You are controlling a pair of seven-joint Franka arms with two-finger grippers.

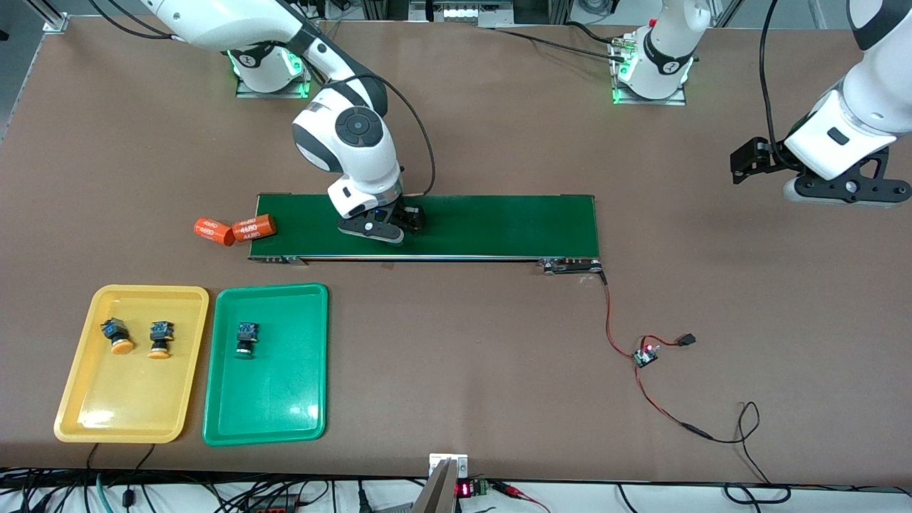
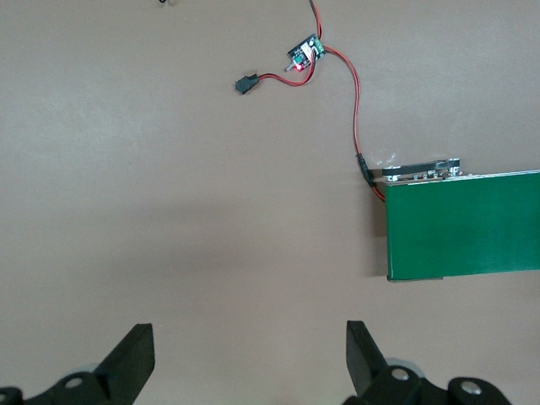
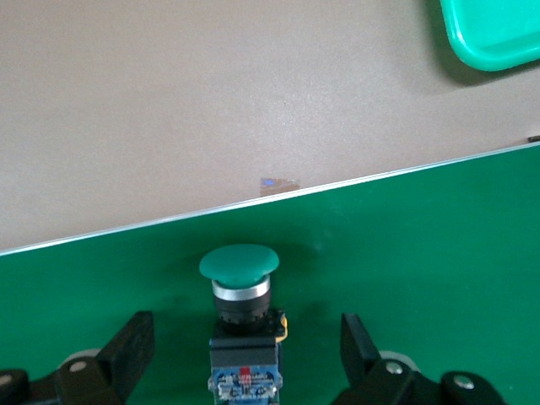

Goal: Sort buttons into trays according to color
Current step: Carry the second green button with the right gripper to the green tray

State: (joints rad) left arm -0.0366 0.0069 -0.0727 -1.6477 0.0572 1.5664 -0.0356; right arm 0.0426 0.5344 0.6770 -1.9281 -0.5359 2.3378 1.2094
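Brown tabletop, seen from the front. Nearest lie the yellow tray (image 1: pixel 85 406), holding two yellow buttons (image 1: pixel 117 336), and beside it the green tray (image 1: pixel 271 399), holding one green button (image 1: pixel 246 338): three of four appear sorted. Farther off, on the conveyor belt (image 1: pixel 499 224), the last green button (image 3: pixel 240 316) sits between the spread, non-touching fingers of the right gripper (image 3: pixel 245 354). The left gripper (image 2: pixel 249 359) waits, jaws apart, over bare table.

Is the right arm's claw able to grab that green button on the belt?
Probably yes: the right gripper is down over the conveyor belt, its fingers open either side of the green button, nothing between.
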